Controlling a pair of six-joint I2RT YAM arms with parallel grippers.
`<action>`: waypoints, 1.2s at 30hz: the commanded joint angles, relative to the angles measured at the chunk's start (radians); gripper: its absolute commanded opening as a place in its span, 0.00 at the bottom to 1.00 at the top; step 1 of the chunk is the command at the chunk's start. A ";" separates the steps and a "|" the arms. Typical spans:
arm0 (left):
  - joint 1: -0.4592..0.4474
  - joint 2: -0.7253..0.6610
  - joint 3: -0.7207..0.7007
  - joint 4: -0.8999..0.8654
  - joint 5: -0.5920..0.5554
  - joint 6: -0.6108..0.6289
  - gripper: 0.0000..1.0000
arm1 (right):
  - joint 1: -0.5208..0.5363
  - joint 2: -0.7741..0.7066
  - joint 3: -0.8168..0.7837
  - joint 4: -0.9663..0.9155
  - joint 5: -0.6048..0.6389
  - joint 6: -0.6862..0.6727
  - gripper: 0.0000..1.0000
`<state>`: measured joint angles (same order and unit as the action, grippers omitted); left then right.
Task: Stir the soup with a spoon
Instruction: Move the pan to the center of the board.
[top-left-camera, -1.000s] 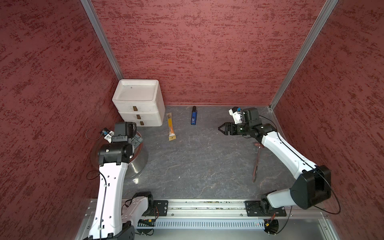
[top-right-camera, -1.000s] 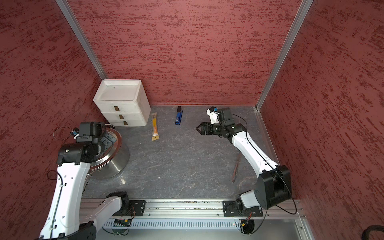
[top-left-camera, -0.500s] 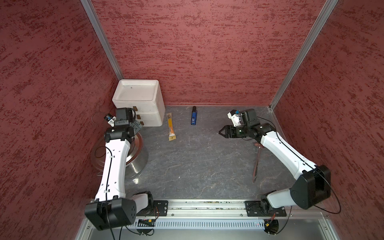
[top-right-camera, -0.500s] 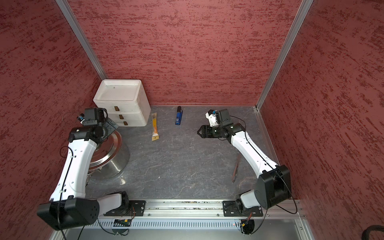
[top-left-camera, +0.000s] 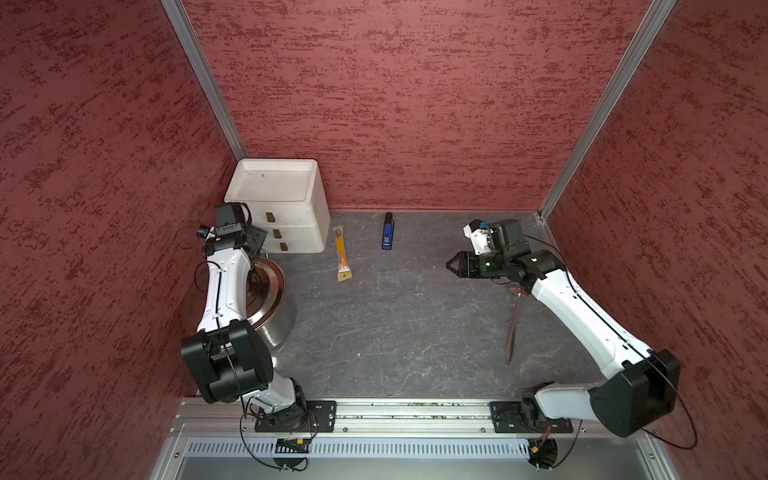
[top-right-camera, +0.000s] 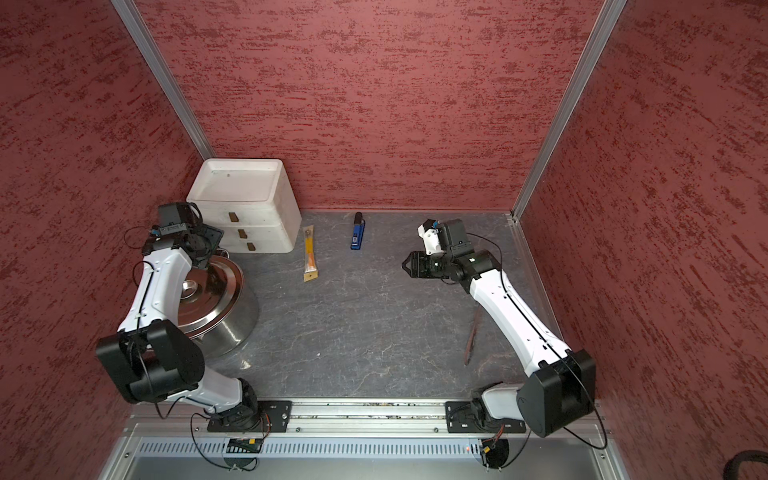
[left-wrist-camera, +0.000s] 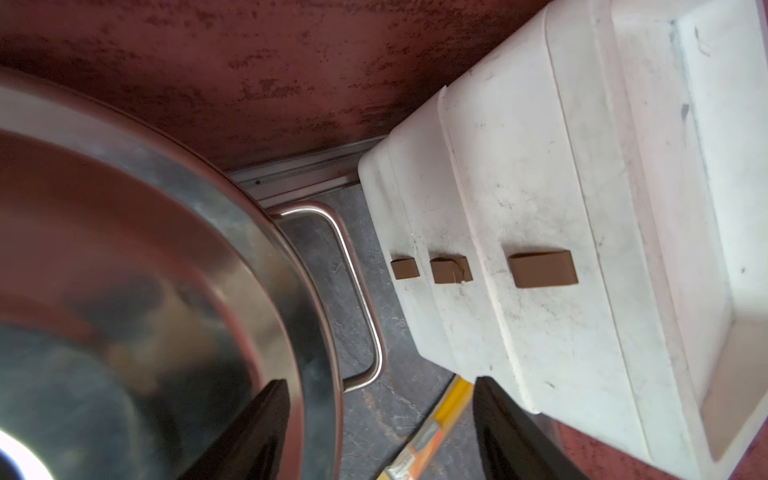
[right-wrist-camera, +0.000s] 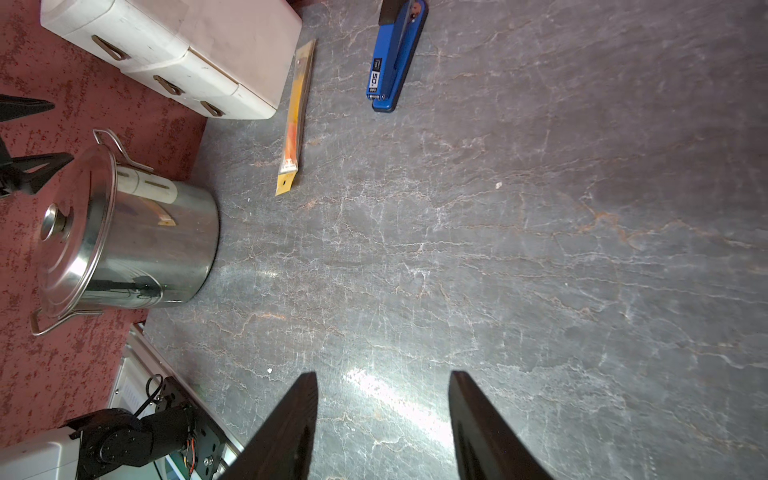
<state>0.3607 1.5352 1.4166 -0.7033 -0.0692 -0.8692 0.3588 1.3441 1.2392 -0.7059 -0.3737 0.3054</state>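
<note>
The steel stockpot (top-left-camera: 282, 320) stands just in front of the white three-drawer chest (top-left-camera: 286, 208), near its left corner. The flat lid (top-right-camera: 208, 291) with its centre knob lies on top, so any soup is hidden. One wire loop handle of the pot almost reaches the chest's lowest drawer.

The left gripper (left-wrist-camera: 378, 382) hangs between the pot and the chest. Its fingers are spread with nothing between them, one tip over the lid's rim and the other in front of the chest.

The ladle (top-left-camera: 512, 328) lies flat on the grey floor, well apart from the chest by the opposite wall. Its bowl end is tucked under the right arm.

The right gripper (right-wrist-camera: 383, 374) points toward the chest, its fingers parted and empty above bare floor. A blue stapler (top-left-camera: 387, 236) and an orange packaged stick (top-left-camera: 341, 257) lie just right of the chest.
</note>
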 joint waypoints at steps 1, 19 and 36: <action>0.007 0.035 0.044 0.067 0.057 -0.067 0.68 | 0.013 -0.021 -0.026 0.003 0.031 0.029 0.52; -0.012 0.176 0.145 -0.038 -0.007 -0.076 0.57 | 0.016 -0.045 -0.076 0.045 0.050 0.055 0.47; -0.024 0.205 0.112 -0.038 -0.033 -0.102 0.48 | 0.016 -0.011 -0.070 0.065 0.041 0.039 0.47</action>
<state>0.3412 1.7092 1.5425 -0.7410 -0.0891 -0.9676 0.3656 1.3277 1.1694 -0.6731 -0.3435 0.3515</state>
